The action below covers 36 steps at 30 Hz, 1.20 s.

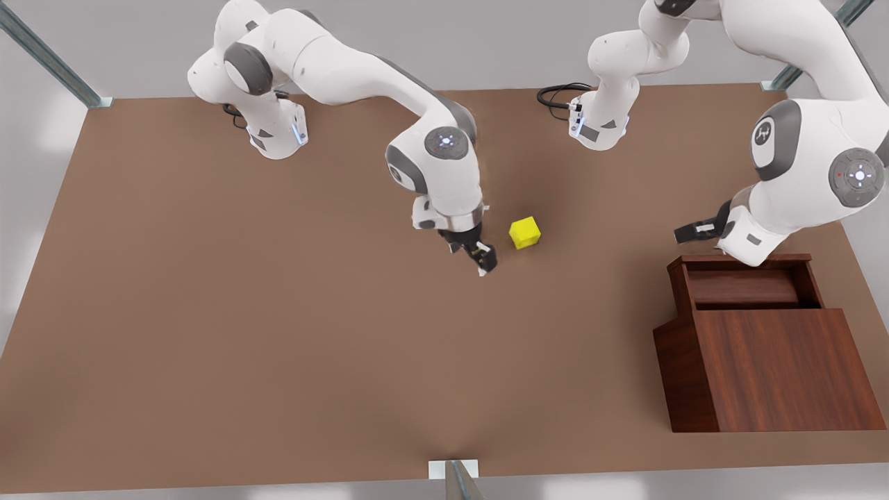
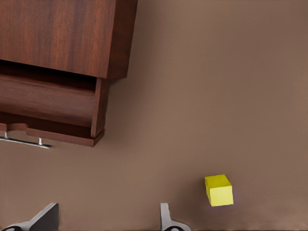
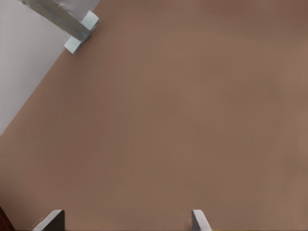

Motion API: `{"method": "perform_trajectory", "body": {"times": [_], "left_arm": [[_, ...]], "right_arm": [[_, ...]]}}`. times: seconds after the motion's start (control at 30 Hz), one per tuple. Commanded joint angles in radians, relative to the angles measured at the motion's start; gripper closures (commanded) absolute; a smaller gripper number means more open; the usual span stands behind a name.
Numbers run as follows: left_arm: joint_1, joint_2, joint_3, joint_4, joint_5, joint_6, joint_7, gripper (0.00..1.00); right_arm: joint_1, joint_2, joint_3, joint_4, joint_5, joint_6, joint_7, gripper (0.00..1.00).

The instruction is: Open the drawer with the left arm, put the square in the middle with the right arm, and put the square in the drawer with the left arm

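Note:
The yellow square (image 1: 525, 232) sits on the bare brown tabletop near the middle; the left wrist view shows the square (image 2: 219, 189) too. My right gripper (image 1: 483, 260) hangs just off the square toward the front view's left, apart from it. The right gripper (image 3: 126, 220) is open, with nothing but tabletop below it. The drawer (image 1: 746, 285) is pulled out of the wooden box, and its tray (image 2: 48, 103) holds nothing. My left gripper (image 1: 691, 232) hovers high beside the drawer's handle end; the left gripper (image 2: 107, 219) is open and holds nothing. The silver handle (image 2: 24, 141) is visible.
The fixed wooden box (image 1: 778, 368) stands at the front view's right, close to the table edge. Both arm bases (image 1: 278, 132) (image 1: 597, 125) stand along the far edge, with a black cable (image 1: 555, 94) by one. A metal post bracket (image 1: 453, 469) sits at the near edge.

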Motion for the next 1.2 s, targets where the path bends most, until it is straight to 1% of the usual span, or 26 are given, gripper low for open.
{"method": "perform_trajectory", "body": {"times": [0.0,0.07,0.1,0.13,0.17,0.2,0.23,0.27,0.3,0.37,0.4,0.43,0.5,0.53,0.57,0.67,0.7,0.73,0.83,0.9,0.97,1.0,1.1,1.17], "left_arm": [[-0.005,0.003,-0.020,0.001,0.004,0.001,0.097,0.00],[-0.014,0.019,-0.098,0.001,0.001,0.016,0.295,0.00],[-0.062,0.031,-0.124,-0.002,0.003,0.038,0.429,0.00],[-0.155,0.049,-0.129,-0.002,0.017,0.105,0.437,0.00],[-0.221,0.075,-0.131,-0.002,0.023,0.125,0.438,0.00],[-0.263,0.103,-0.131,-0.014,-0.023,0.130,0.428,0.00],[-0.309,0.128,-0.129,-0.023,-0.065,0.188,0.399,0.00],[-0.384,0.178,-0.129,-0.019,-0.062,0.268,0.343,0.00],[-0.433,0.195,-0.129,-0.020,-0.057,0.282,0.322,0.00],[-0.439,0.186,-0.129,-0.109,-0.057,0.349,0.343,0.00],[-0.439,0.163,-0.129,-0.197,-0.052,0.389,0.398,0.00],[-0.452,0.132,-0.128,-0.260,-0.052,0.429,0.398,0.00],[-0.481,0.117,-0.128,-0.322,-0.054,0.535,0.372,0.00],[-0.498,0.125,-0.126,-0.333,-0.031,0.552,0.336,0.00],[-0.510,0.131,-0.126,-0.353,0.015,0.587,0.267,0.00],[-0.502,0.082,-0.123,-0.442,0.018,0.624,0.274,0.00],[-0.496,0.052,-0.120,-0.513,0.018,0.656,0.368,0.00],[-0.493,0.045,-0.117,-0.546,0.018,0.656,0.452,0.00],[-0.475,0.028,-0.117,-0.599,0.014,0.681,0.553,0.00],[-0.475,0.022,-0.115,-0.692,0.012,0.817,0.549,0.00],[-0.475,0.014,-0.115,-0.732,0.014,0.866,0.547,0.00],[-0.473,-0.007,-0.115,-0.760,0.014,0.871,0.547,0.00],[-0.467,-0.015,-0.098,-0.824,0.006,0.853,0.530,0.00],[-0.467,-0.027,-0.095,-0.844,0.006,0.854,0.529,0.00]], "right_arm": [[-0.058,-0.041,0.005,0.000,0.004,-0.078,-0.150,0.00],[-0.270,-0.169,-0.007,-0.008,0.025,-0.315,-0.620,0.00],[-0.387,-0.207,-0.006,-0.008,0.045,-0.428,-0.827,0.00],[-0.461,-0.254,-0.009,-0.048,0.036,-0.480,-1.000,0.00],[-0.465,-0.374,-0.009,-0.234,-0.047,-0.412,-1.031,0.00],[-0.543,-0.471,-0.010,-0.419,-0.049,-0.309,-1.181,0.00],[-0.617,-0.431,-0.009,-0.404,-0.042,-0.264,-1.286,0.00],[-0.635,-0.426,-0.010,-0.381,0.006,-0.258,-1.277,0.00],[-0.656,-0.433,-0.016,-0.388,0.013,-0.273,-1.275,0.00],[-0.668,-0.439,-0.023,-0.388,0.016,-0.289,-1.278,0.00],[-0.669,-0.436,-0.023,-0.388,0.014,-0.247,-1.295,0.00],[-0.669,-0.437,-0.023,-0.390,0.011,-0.240,-1.376,0.00],[-0.669,-0.440,-0.023,-0.396,0.010,-0.229,-1.404,0.00],[-0.669,-0.442,-0.024,-0.393,0.008,-0.238,-1.402,0.00],[-0.671,-0.452,-0.024,-0.393,0.008,-0.299,-1.387,0.00],[-0.669,-0.445,-0.024,-0.382,0.001,-0.310,-1.387,0.00],[-0.669,-0.445,-0.024,-0.379,0.002,-0.310,-1.387,0.00],[-0.669,-0.443,-0.024,-0.378,0.002,-0.310,-1.386,0.00],[-0.669,-0.440,-0.024,-0.378,-0.010,-0.310,-1.386,0.00],[-0.669,-0.440,-0.023,-0.376,-0.012,-0.309,-1.386,0.00],[-0.669,-0.439,-0.023,-0.376,-0.009,-0.310,-1.386,0.00],[-0.668,-0.439,-0.023,-0.376,-0.012,-0.309,-1.386,0.00],[-0.671,-0.439,-0.023,-0.376,-0.009,-0.310,-1.386,0.00],[-0.671,-0.437,-0.023,-0.375,-0.007,-0.310,-1.386,0.00]]}}
